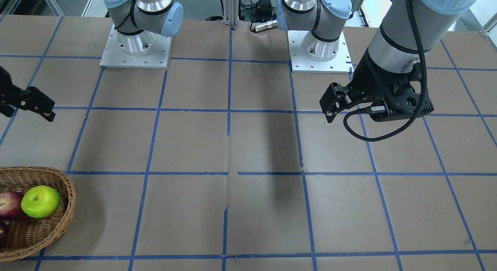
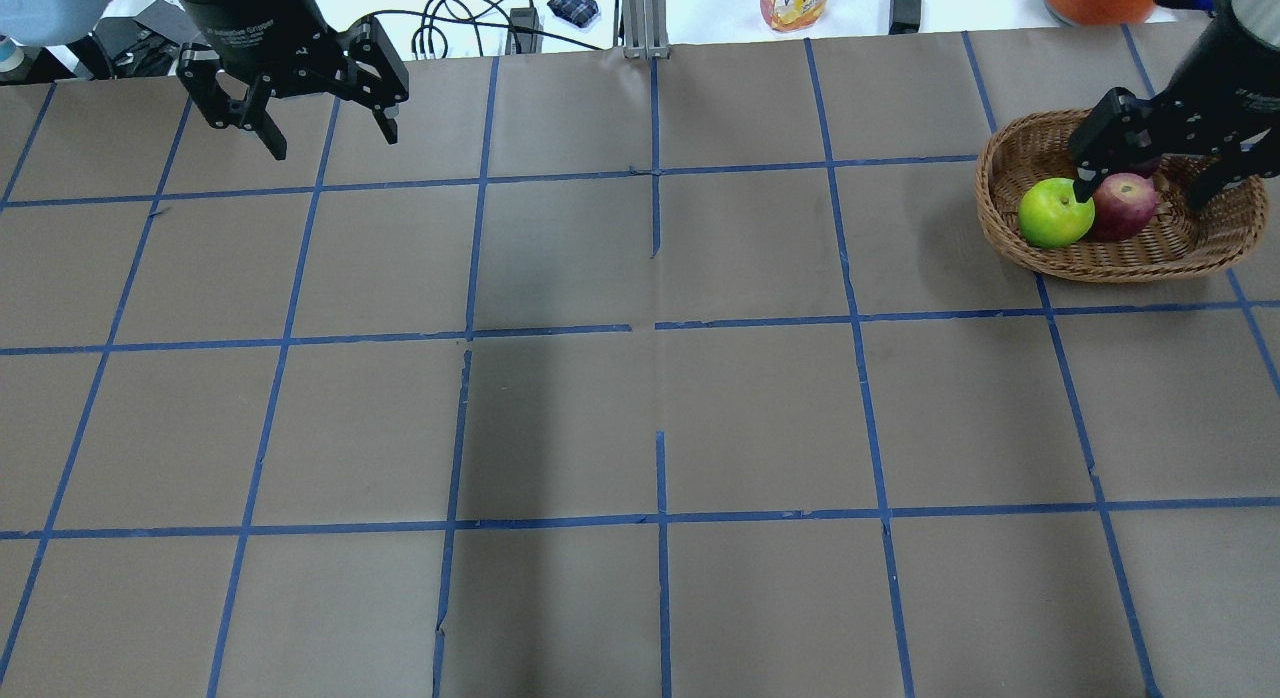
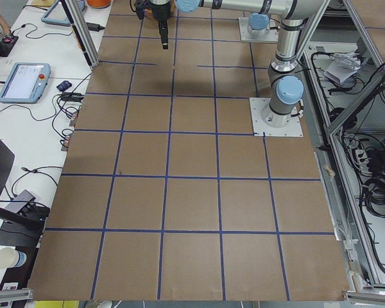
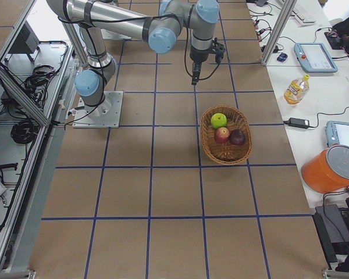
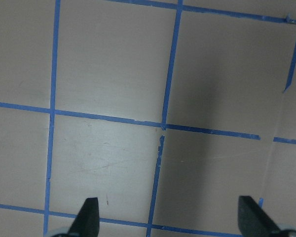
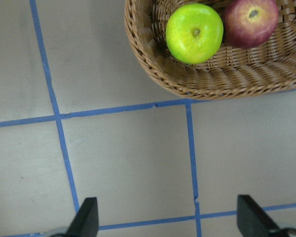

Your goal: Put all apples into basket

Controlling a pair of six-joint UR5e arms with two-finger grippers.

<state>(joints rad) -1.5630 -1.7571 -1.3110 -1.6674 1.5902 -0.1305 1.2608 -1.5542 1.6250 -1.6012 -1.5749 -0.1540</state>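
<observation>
Apples: all three lie in the basket (image 4: 225, 135) at the bench's right end; the green apple (image 4: 218, 120), red apple (image 4: 222, 135) and maroon apple (image 4: 238, 137) sit close together, none left on the bench (image 2: 640, 398).
Left end effector (image 2: 290, 98): hangs above the far left of the bench, fingers spread wide, holding nothing; its wrist camera shows only bare paper and blue tape.
Right end effector (image 2: 1160, 158): hovers near the basket, above it, jaws wide and empty; its wrist camera looks down on the bench beside the basket's rim, with the green and red apples in view.
Step in hand: by my reckoning the task looks finished, the last fruit already in.
Next move: probably nothing more than lifting the right arm clear and parking it.
Around: a juice bottle (image 4: 295, 89), a tablet (image 4: 317, 56) and an orange bucket (image 4: 331, 168) on the side table beyond the bench.
In the way: nothing that I can see.
</observation>
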